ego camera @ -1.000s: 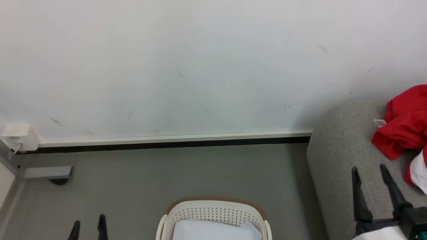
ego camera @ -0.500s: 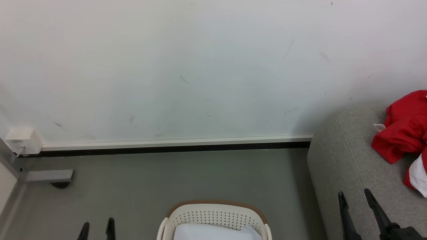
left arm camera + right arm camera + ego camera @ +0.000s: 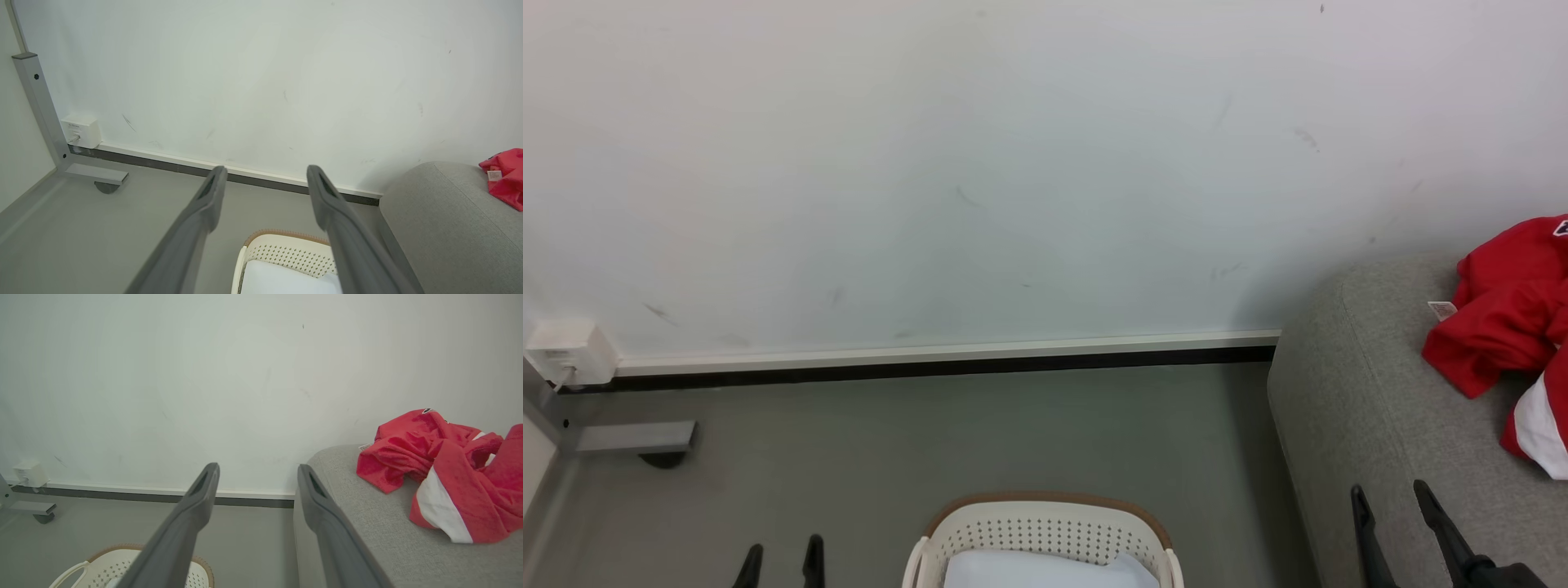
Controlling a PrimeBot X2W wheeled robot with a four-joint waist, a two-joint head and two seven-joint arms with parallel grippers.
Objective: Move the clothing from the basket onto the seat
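Left gripper (image 3: 783, 557) jaws wide, empty; right gripper (image 3: 1388, 500) likewise.

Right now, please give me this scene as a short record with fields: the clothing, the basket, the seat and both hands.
clothing: red with white panels, crumpled on the seat
seat: grey sofa, right of the basket
basket: on the floor; a pale sheet inside; no red cloth in the part that shows
left hand: open, empty, left of the basket
right hand: open, empty, by the seat's end, apart from the clothing
task: looks finished
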